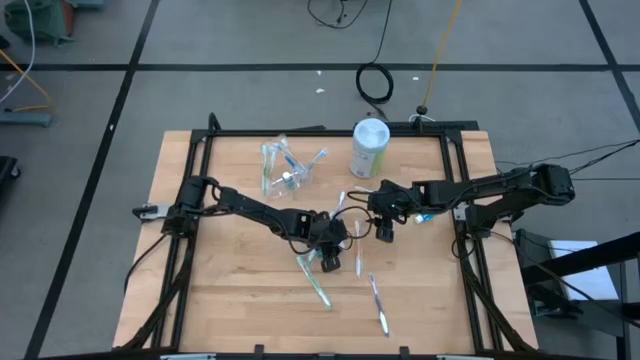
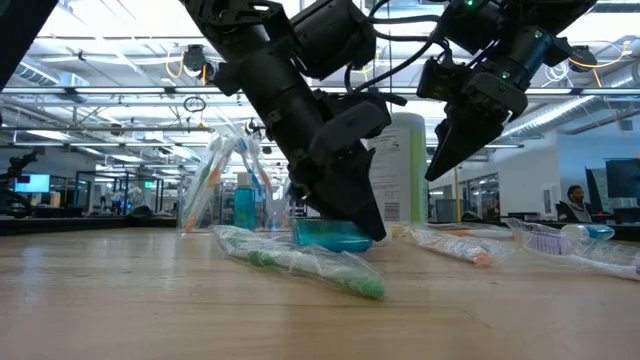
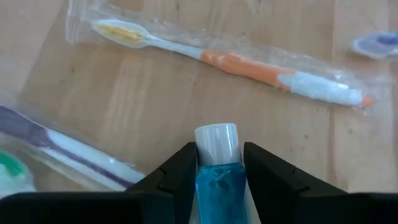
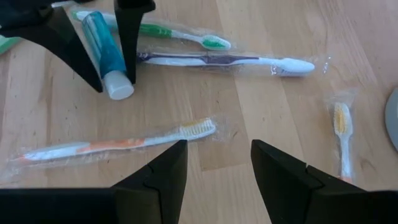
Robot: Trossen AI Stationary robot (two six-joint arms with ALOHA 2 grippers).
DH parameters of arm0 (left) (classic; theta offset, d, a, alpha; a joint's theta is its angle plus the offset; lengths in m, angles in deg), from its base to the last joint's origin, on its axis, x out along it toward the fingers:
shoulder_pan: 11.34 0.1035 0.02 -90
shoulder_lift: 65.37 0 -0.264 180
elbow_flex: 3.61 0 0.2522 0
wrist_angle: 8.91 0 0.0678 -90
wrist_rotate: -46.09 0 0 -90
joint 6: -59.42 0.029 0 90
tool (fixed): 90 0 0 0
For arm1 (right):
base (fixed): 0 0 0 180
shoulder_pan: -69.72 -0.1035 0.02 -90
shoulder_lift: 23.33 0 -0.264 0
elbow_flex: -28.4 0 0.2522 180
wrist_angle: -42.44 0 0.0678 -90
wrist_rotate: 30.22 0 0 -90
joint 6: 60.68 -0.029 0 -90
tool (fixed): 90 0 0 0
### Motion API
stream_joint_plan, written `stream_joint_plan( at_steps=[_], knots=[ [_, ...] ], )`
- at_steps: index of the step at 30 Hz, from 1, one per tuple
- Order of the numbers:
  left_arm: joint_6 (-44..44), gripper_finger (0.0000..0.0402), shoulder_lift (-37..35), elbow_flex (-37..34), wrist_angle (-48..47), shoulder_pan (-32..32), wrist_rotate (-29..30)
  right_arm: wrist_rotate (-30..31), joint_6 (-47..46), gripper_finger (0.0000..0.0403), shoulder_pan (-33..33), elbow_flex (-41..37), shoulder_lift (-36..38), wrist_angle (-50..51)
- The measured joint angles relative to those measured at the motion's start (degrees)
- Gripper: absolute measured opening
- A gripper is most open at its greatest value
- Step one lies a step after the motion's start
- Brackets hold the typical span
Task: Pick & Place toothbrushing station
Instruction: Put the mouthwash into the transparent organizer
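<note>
1. Toothpaste tube (image 3: 217,177) first: small and teal with a white cap, it sits right between the left gripper's (image 3: 217,163) two dark fingers. The fingers are opening on both sides of it, so it is being let go. From the low view the tube (image 2: 332,235) is down at the wood table (image 1: 230,300), lying roughly flat under that gripper (image 2: 350,225).
2. Right gripper (image 4: 217,163) hangs well above the table near the middle, fingers spread apart with nothing between them. In the high view it (image 1: 385,232) is just beside the left one (image 1: 330,258).
3. The clear plastic cup (image 1: 283,168) with its brushes is toward the back left of the table, well apart from both grippers. The low view shows it (image 2: 228,190) upright with brushes sticking out.
4. The pale green canister (image 1: 369,148) with a white lid stands at the back, to the right of the cup.
5. Loose wrapped toothbrushes all over: an orange one (image 4: 112,146) lying between the two grippers, a purple one (image 4: 224,61), a green one (image 4: 180,34), and a short yellow-bristled one (image 4: 342,134) off toward the canister.
</note>
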Motion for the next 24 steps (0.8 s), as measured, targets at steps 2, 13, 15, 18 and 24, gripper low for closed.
stream_joint_plan(
  at_steps=[2, 13, 15, 18, 24],
  knots=[
    [2.3, 0.0157, 0.0, 0.0, -0.1, 0.3, -1.7, 0.0, 0.0, 0.0171, 0.0, 0.0, 0.0, 0.0],
    [11.8, 0.0212, -0.1, 9.6, -17.2, 1.5, -2.5, 0.0, 0.2, 0.0171, 0.0, 0.0, 0.0, 0.0],
    [13.0, 0.0208, -0.1, 11.6, -18.3, 1.5, -2.3, 0.0, 0.2, 0.0171, 0.0, 0.0, 0.0, 0.0],
    [14.2, 0.0198, -0.2, 13.1, -17.9, 1.4, -2.6, 0.0, 0.2, 0.0171, 0.0, 0.0, 0.0, 0.0],
    [9.6, 0.0182, 1.6, 13.1, -17.5, 1.4, -3.5, 0.0, 0.2, 0.0171, 0.0, 0.0, 0.0, 0.1]
  ],
)
